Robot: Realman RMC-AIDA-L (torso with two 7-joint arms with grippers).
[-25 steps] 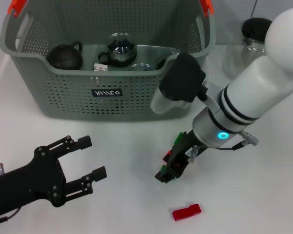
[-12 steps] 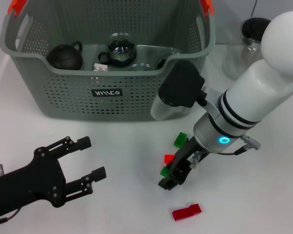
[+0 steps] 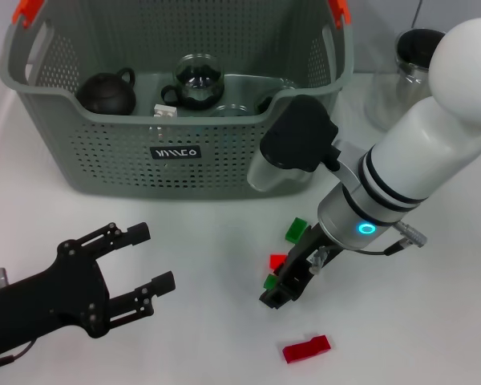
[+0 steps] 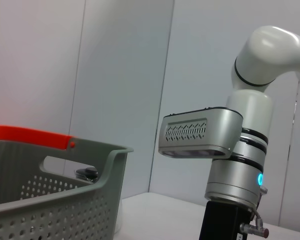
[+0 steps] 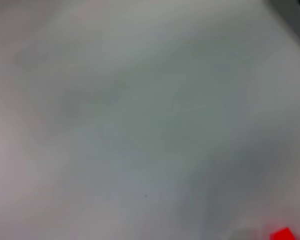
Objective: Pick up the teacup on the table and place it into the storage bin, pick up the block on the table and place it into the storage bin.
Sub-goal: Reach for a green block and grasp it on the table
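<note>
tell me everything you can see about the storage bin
The storage bin is a large grey-green plastic basket with perforated walls, cut-out handles topped by orange clips, and a small black label with white letters on its front. It stands upright on the white table, at the far side. Inside lie a dark round teapot, a glass teapot and other small items. No gripper touches it.

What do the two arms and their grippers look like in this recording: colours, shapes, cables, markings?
The right arm is glossy white with a rounded joint, black bands, a silver wrist ring carrying a glowing cyan light, a black camera housing and a thin grey cable. The right gripper is black and narrow. The left gripper is matte black, with two flat, bolted, linkage-style fingers on a boxy black body.
</note>
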